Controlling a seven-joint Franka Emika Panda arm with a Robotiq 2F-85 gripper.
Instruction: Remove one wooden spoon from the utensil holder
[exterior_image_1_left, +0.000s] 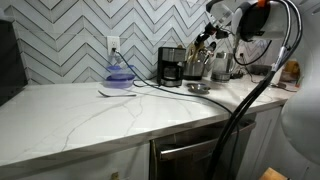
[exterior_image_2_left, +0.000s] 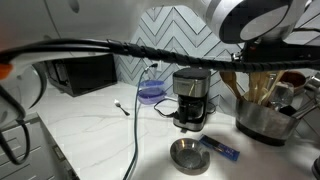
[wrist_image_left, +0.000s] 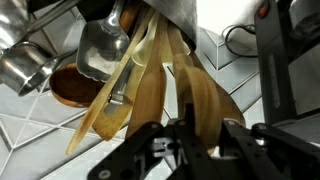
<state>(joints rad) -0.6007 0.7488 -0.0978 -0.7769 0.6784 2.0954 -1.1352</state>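
Tool: the tool (wrist_image_left: 198, 142) is seen at the bottom edge of the wrist view, its two dark fingers (wrist_image_left: 168, 138) drawn in against a wooden spoon that passes between them; it is closed and gripping the wooden spoon.
Wooden spoon: the wooden spoon (wrist_image_left: 194, 100) is held between the tool's fingers and runs away from the tool into the bundle of wooden utensils; its far end is lost among them, but the bowl can be made out at the fingers.
Utensil holder: the utensil holder (exterior_image_1_left: 199, 70) is found directly below the tool in an exterior view, standing on the counter (exterior_image_1_left: 90, 112); the spoon is still among the utensils standing in it.
Other utensils: several more wooden utensils are fanned out just beside the gripped one, and a metal ladle (wrist_image_left: 100, 48) is seen beyond the tool's fingers, to one side.
Coffee maker: the black coffee maker (exterior_image_1_left: 171, 66) is set beside the holder, lower than the tool.
Round metal dish: a round metal dish (exterior_image_1_left: 198, 88) lies on the counter near the holder, beneath the tool.
Purple bowl: a purple bowl (exterior_image_1_left: 120, 75) is placed well apart from the tool, past the coffee maker.
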